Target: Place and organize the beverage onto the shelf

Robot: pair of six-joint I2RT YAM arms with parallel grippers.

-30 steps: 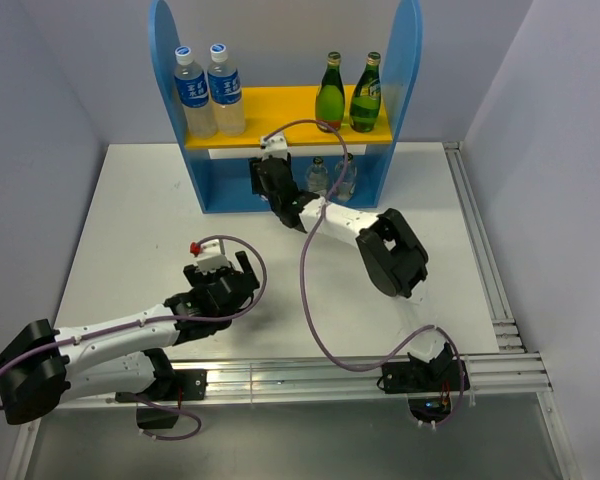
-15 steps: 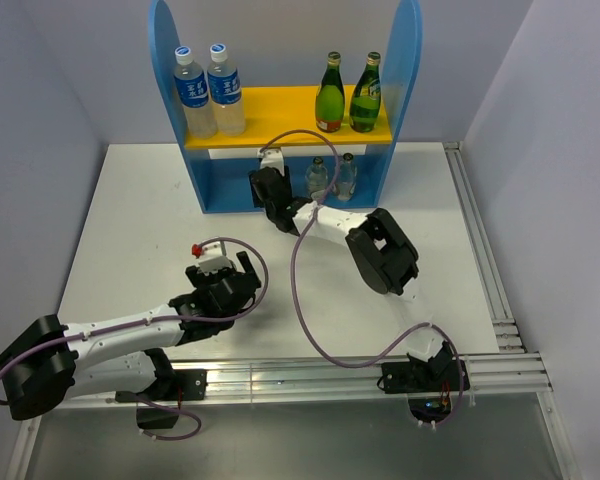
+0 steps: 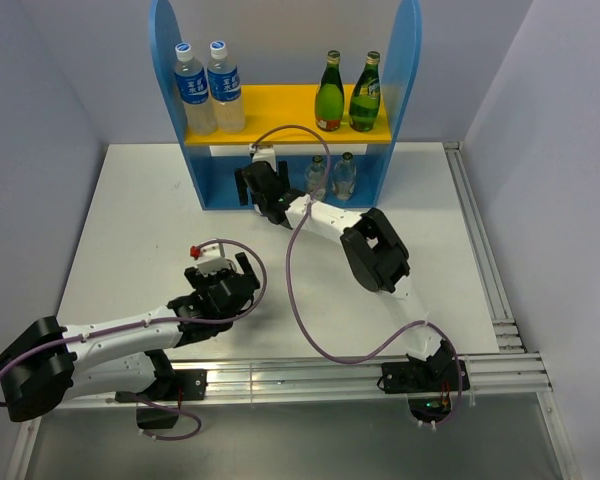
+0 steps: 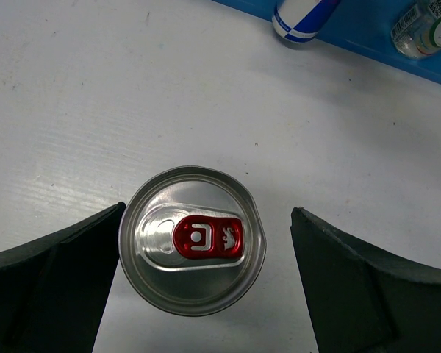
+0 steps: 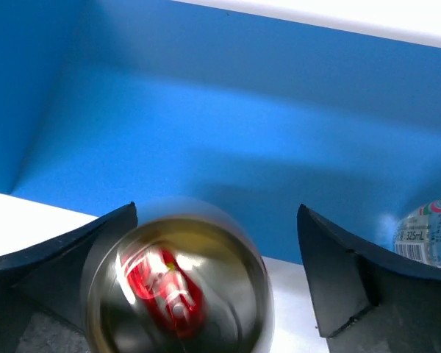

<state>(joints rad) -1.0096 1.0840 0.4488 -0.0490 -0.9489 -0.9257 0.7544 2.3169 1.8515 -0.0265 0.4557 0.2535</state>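
Six of eight drinks look settled on the blue open rack with its yellow upper board (image 3: 280, 105): two green glass bottles (image 3: 329, 92) on the board at upper right, two blue-labelled bottles at upper left, two small clear bottles (image 3: 330, 177) beneath. The right gripper (image 3: 248, 186), jaws apart, straddles a slim silver can with a red tab (image 5: 178, 294) in the lower bay, apparently placed. The other slim silver can (image 4: 192, 250) stands on the white tabletop (image 4: 95, 88), centre-left overhead, between the parted jaws of the left gripper (image 3: 223, 285); I'd say that one remains.

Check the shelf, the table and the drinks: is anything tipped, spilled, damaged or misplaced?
Nothing stands out. The green bottles and blue-labelled bottles stand upright on the yellow board of the shelf. One can stands upright on the table, unspilled, not yet shelved.
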